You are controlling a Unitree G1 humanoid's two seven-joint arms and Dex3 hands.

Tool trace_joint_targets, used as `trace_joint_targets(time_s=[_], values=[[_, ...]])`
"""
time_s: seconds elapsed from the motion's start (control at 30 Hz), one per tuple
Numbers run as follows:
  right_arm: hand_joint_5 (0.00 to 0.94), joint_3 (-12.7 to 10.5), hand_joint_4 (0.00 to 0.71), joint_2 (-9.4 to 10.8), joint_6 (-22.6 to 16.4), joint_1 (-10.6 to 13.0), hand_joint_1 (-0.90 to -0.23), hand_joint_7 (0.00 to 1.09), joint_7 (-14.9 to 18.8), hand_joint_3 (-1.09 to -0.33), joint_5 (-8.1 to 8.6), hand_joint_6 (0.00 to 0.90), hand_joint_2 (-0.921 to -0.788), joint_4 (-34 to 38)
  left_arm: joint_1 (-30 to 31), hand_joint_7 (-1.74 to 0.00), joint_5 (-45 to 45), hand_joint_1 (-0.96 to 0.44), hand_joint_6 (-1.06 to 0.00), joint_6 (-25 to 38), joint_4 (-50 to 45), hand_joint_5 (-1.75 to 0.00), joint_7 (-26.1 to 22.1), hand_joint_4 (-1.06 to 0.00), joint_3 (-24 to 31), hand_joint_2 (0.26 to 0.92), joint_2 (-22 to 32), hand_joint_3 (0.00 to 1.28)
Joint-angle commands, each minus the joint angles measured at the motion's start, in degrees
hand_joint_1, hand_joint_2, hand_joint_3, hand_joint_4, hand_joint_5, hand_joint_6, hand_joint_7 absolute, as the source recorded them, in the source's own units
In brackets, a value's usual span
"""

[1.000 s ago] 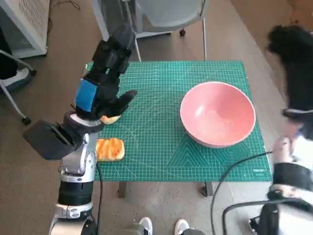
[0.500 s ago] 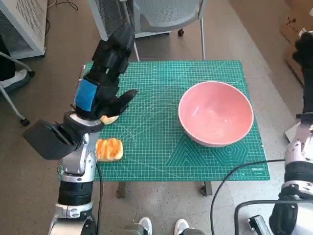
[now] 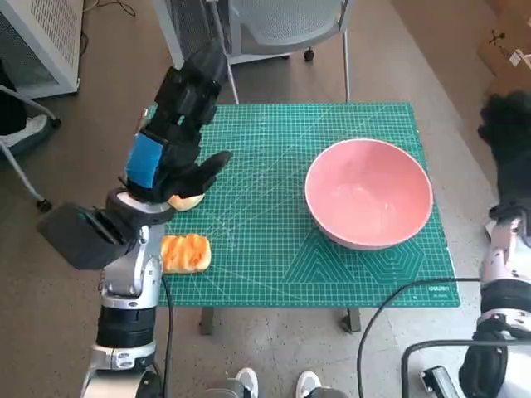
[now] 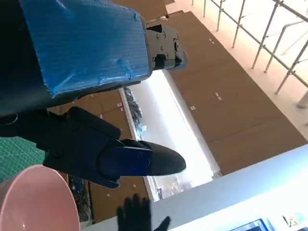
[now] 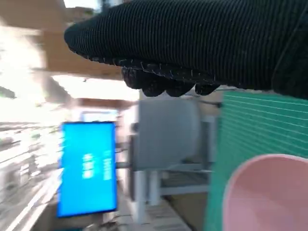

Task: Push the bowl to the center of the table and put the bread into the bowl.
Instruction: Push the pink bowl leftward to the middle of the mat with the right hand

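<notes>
The pink bowl [image 3: 369, 193] stands upright on the right half of the green mat [image 3: 274, 149]; its rim also shows in the left wrist view [image 4: 33, 202] and the right wrist view [image 5: 264, 192]. An orange bread [image 3: 186, 253] lies near the mat's front left corner. A second pale bread [image 3: 187, 201] peeks out from under my left hand [image 3: 170, 141], which hovers over the left side with fingers spread and holds nothing. My gloved right hand [image 3: 508, 133] hangs off the table's right edge, apart from the bowl, fingers spread [image 4: 139, 216].
A grey chair [image 3: 282, 25] stands behind the table. A black cable [image 3: 398, 298] crosses the front right corner. A person's shoes [image 3: 274, 383] show below the front edge. A white cabinet [image 3: 41, 33] stands at the far left.
My right hand has come down beside the table's right edge. The picture shifted slightly as the camera moved. Bowl, breads and left hand have stayed put.
</notes>
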Motion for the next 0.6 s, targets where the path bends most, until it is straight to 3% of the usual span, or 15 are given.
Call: trace_joint_targets(time_s=[0.03,0.37,0.6], values=[[0.001,-0.1,0.274,1.3,3.7,2.1,-0.555,0.00,-2.4,-0.848,-1.06,0.420,-0.921,1.4,0.6,-0.43,-0.5,-0.56,0.00,0.4,-1.0,0.00,-0.4,-0.04,0.4,0.907,0.8,0.33],[0.019,-0.6,0.316,4.9,7.4,2.3,-0.546,0.02,-5.1,-0.851,-1.18,0.462,-0.921,1.7,1.2,-0.43,-0.2,-0.56,0.00,0.7,-1.8,0.00,-0.5,-0.03,0.8,0.909,1.5,0.33],[0.024,-0.2,0.343,7.8,7.5,1.9,-0.561,0.03,-6.0,-0.852,-2.11,0.480,-0.921,1.6,1.6,-0.43,0.0,-0.56,0.00,1.0,-2.4,0.00,-0.3,-0.04,1.0,0.908,1.9,0.33]])
